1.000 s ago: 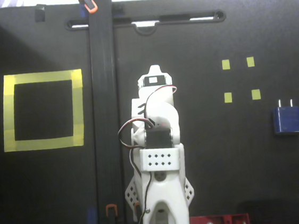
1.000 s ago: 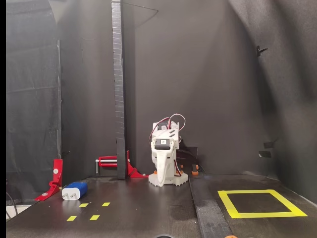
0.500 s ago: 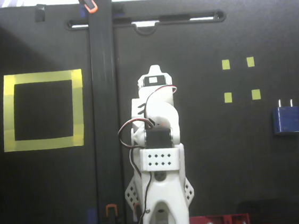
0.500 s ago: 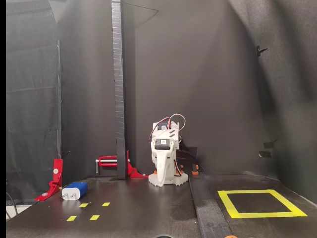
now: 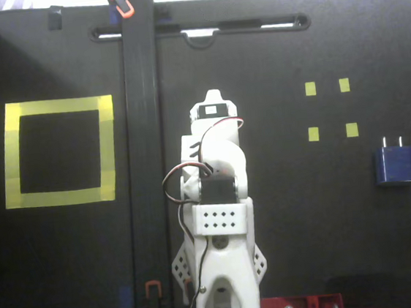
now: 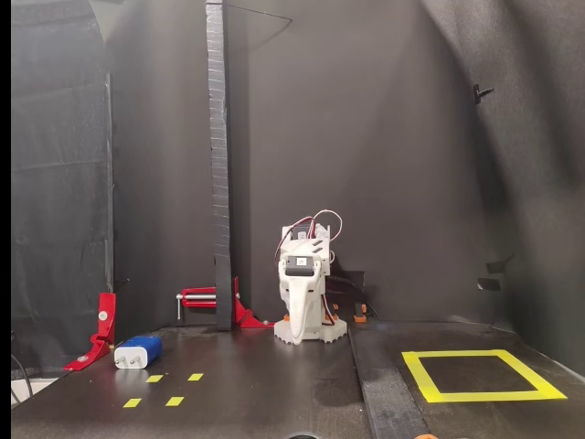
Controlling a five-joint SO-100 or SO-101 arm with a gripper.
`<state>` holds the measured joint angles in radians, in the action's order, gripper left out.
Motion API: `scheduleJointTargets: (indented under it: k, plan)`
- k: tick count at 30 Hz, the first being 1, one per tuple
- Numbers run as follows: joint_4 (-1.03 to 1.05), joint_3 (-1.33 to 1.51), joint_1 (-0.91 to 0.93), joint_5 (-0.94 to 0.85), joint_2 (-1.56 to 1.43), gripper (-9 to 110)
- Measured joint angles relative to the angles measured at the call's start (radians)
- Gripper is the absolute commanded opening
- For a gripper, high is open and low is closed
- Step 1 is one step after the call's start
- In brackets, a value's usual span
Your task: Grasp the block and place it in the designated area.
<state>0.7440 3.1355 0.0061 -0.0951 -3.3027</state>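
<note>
Arm folded at table [image 5: 289,42] centre; pincer [image 6: 297,337] tip-down, empty, looks closed. Block [image 5: 394,164] on table far right in top-down view, just below-right of small yellow squares [image 5: 329,109]. Designated area [image 5: 58,151] far left, well apart from block.

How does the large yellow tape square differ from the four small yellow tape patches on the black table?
The large square outline of wide yellow tape is a hollow frame around black table; each of the four small yellow tape patches is solid. The outline is far larger than the patches' whole cluster. In the top-down fixed view the outline lies left of the white arm, the patches right, near the dark-blue boxy block. Both are flat yellow tape, and nothing lies on either.
</note>
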Motion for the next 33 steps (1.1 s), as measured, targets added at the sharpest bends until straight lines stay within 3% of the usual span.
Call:
scheduleJointTargets:
  k: [16, 26, 33]
  plan:
    - [-0.586, 0.0, -0.002, 0.0, 0.0, 0]
    - [-0.624, 0.0, 0.008, 0.0, 0.0, 0]
    - [-0.617, 0.0, 0.163, 0.0, 0.002, 0]
